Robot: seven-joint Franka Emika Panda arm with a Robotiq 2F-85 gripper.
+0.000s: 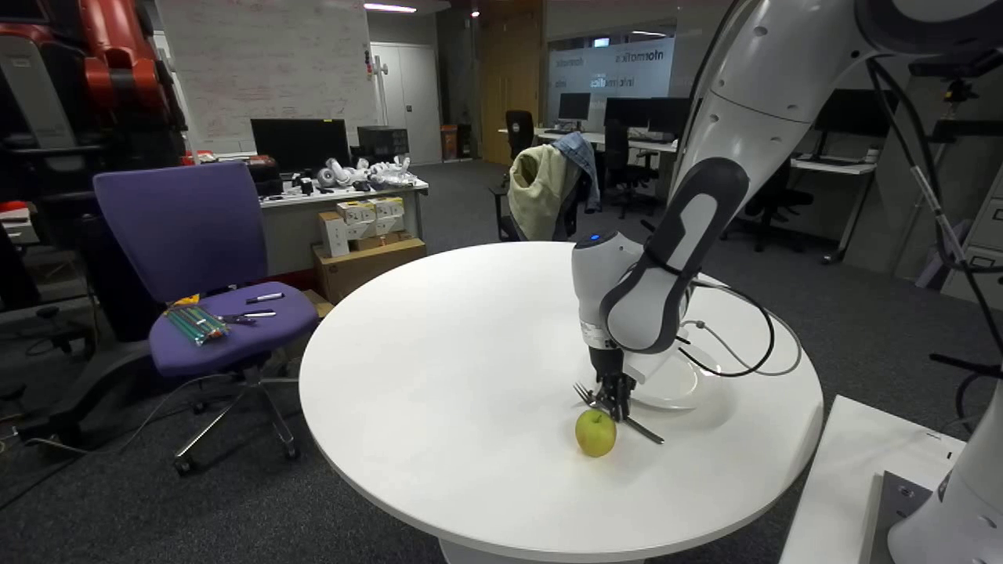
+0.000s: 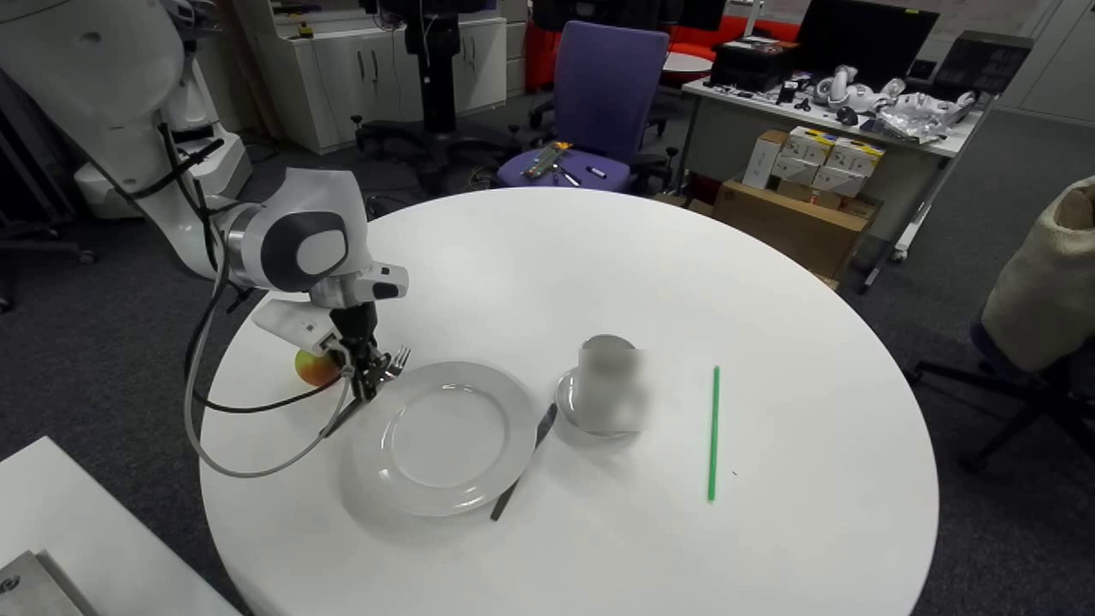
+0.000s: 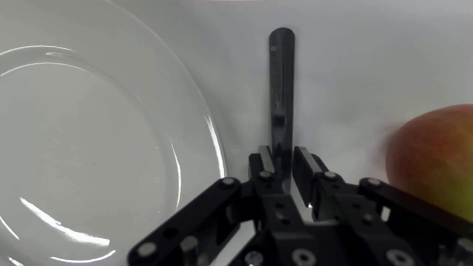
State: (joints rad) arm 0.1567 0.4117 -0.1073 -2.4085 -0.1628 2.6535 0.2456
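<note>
A metal fork (image 3: 282, 74) lies on the white table; its tines (image 2: 399, 361) show in both exterior views. My gripper (image 3: 281, 152) is low over it, the two fingers on either side of the fork's shaft. A narrow gap shows between the right pad (image 3: 303, 170) and the metal, so the jaws stand partly open. Beyond the left finger in the wrist view is the rim of a white plate (image 3: 194, 111). To the right sits a red and yellow-green apple (image 3: 436, 159), close beside the gripper in both exterior views. The fork's tines are hidden in the wrist view.
On the round table (image 2: 770, 325), a knife (image 2: 505, 500) lies along the plate's far side. Past it are a saucer (image 2: 566, 406) bearing a blurred grey cup (image 2: 609, 389), and a green straw (image 2: 713, 432). A cable (image 2: 192, 411) loops from the arm over the table edge.
</note>
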